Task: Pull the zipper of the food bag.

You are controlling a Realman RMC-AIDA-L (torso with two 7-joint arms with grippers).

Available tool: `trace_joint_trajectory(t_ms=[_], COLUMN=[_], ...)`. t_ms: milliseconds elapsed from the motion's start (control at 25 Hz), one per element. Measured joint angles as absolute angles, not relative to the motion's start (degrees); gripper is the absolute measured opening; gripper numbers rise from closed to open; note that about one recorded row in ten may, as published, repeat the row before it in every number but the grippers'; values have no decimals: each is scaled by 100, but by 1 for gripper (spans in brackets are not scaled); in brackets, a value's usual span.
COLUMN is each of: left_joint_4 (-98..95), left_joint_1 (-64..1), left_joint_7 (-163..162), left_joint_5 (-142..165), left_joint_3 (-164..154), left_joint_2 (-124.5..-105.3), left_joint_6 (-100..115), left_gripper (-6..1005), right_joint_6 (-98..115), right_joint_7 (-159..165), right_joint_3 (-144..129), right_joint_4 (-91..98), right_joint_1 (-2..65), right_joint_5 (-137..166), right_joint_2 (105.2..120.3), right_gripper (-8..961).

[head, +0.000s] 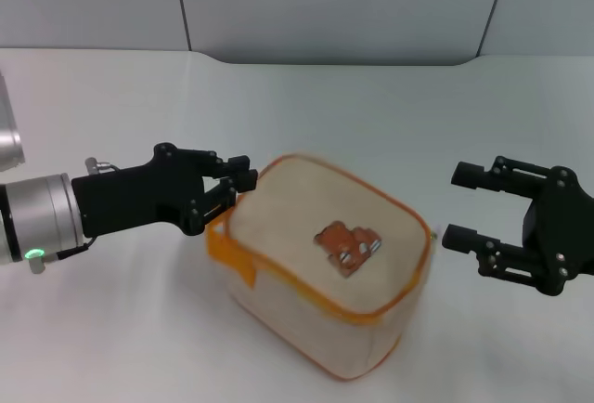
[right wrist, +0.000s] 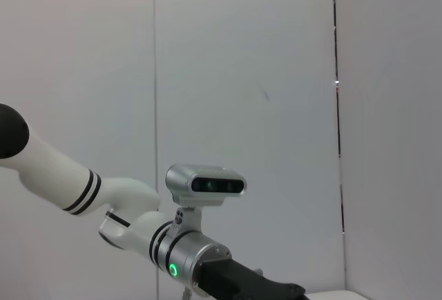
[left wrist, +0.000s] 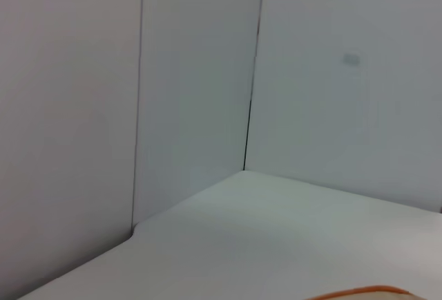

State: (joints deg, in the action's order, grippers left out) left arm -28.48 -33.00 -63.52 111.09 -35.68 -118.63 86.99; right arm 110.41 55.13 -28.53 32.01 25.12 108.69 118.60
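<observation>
Fingers of left gripper (head: 239,183) nearly together at one food bag (head: 325,273); right gripper (head: 464,206) spread apart nearby.

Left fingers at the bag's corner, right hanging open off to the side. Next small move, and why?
Probably open the left gripper to let go of the food bag. The right gripper is open and apart from the bag's right side, while the left gripper sits nearly shut at the far-left corner beside the zipper band. A pull from there would likely drag the bag unbraced.
</observation>
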Motion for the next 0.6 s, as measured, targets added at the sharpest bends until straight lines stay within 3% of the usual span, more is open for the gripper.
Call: trace_joint_trajectory(t_ms=[200,240,320,440,600], left_joint_4=[-2794,-2879,-2882,-2858,-2873], left_joint_1=[-3305,-3253,-3251,-3281,-3265], left_joint_7=[-6415,-6651,-6678,-6768,-6930], left_joint_5=[11100,10813,10771,10840,10877], left_joint_3=[-3502,-3356,-3358,-3554,-3820], left_joint_2=[-11856,-11711,-11646,-11423,-11416], left_joint_6=[8664,9417,9767,11024,11260], left_gripper=[88,142,250,387,545], right_joint_6=[11066,11135,11181,11433,11482], right_joint_7=[5562,5721,5852,6391,6445], right_joint_3=[-2792,-2774,-2787,-2995,-3302], right_joint_4=[3121,3133,3142,3001,2874], right_joint_1=[2554,2585,2608,2754,2790], right_joint_5=[10863,10862,10863,10961,10998], right_joint_2=[11851,11821,11787,11495,11379], right_gripper=[581,625,712,790,840])
